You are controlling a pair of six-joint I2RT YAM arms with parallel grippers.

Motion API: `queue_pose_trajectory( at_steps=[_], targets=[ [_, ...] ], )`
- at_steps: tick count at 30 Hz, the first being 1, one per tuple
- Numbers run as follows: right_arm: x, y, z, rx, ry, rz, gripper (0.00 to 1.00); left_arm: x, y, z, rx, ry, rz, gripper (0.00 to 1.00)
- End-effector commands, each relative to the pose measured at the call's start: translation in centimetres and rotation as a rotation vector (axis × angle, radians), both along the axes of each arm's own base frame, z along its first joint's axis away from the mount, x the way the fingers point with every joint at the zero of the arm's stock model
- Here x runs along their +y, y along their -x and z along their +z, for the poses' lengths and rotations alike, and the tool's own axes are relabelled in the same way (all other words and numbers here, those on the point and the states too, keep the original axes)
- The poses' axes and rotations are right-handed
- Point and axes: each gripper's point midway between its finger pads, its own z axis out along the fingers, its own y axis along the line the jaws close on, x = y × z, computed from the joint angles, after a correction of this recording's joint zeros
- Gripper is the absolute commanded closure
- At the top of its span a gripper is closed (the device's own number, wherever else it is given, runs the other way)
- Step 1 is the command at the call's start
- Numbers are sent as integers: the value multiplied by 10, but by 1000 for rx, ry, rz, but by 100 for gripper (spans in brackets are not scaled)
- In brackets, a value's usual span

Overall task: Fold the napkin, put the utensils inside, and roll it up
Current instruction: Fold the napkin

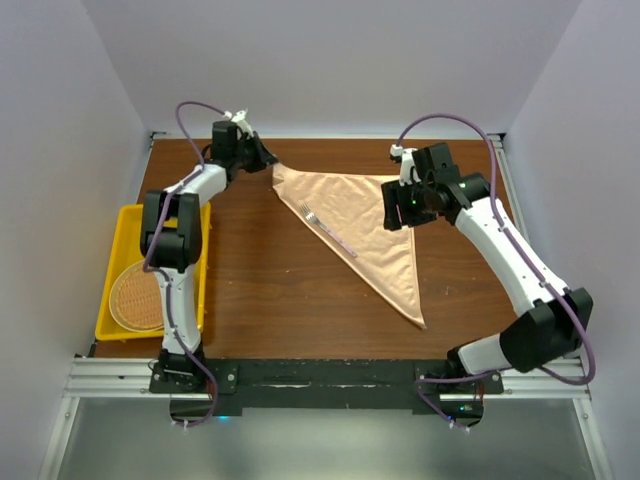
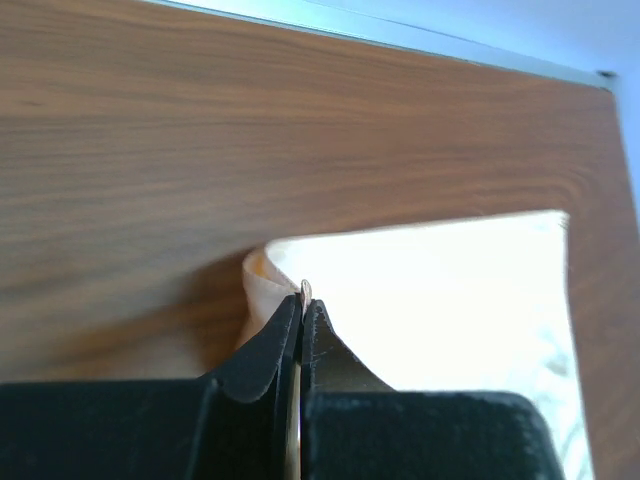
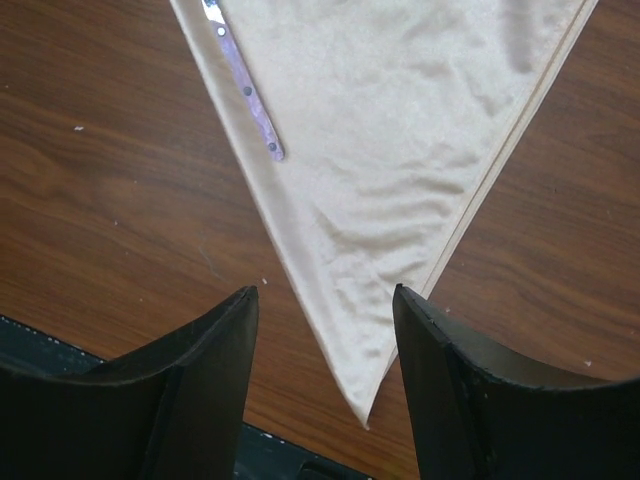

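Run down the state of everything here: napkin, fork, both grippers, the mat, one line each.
napkin: folded into a triangle, lying on the table, one corner pinched.
fork: lying on the napkin near its left edge, unheld.
left gripper: shut on the napkin's far-left corner.
right gripper: open, above the napkin, holding nothing.
woven mat: lying in the yellow tray.

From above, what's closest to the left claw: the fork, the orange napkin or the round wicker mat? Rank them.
1. The napkin, far corner pinched by the left gripper.
2. The fork, lying on the napkin, rightward.
3. The wicker mat, in the yellow tray, near left.
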Motion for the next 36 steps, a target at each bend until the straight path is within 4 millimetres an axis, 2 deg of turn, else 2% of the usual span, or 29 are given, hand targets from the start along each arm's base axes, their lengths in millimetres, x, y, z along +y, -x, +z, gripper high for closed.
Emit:
queue_pose_trajectory(
  at_steps=[1, 2, 4, 7, 9, 12, 21, 26, 31, 36],
  targets=[
    [-1, 15, 17, -59, -56, -3, 39, -65, 41, 86, -184, -27, -119, 100],
    [-2, 19, 19, -68, -62, -3, 39, -71, 54, 74, -154, -33, -131, 100],
    [-3, 22, 22, -81, -72, -7, 39, -90, 76, 79, -153, -22, -175, 100],
    [-5, 28, 29, -104, -88, -10, 39, -108, 109, 62, -94, -37, -220, 100],
    [-7, 31, 33, -120, -92, -13, 38, -128, 127, 62, -90, -32, -270, 100],
    [-7, 37, 37, -123, -101, -12, 38, -145, 146, 58, -67, -41, -311, 100],
    [-11, 42, 38, -131, -96, -12, 36, -173, 174, 34, 8, -22, -356, 100],
    [-13, 41, 35, -137, -82, -18, 36, -194, 183, 31, 23, 7, -384, 100],
    [-13, 45, 29, -122, -88, -17, 36, -199, 195, 21, 52, -1, -410, 100],
    [-16, 45, 28, -126, -84, -26, 36, -200, 212, 3, 97, -26, -441, 100]
  ],
)
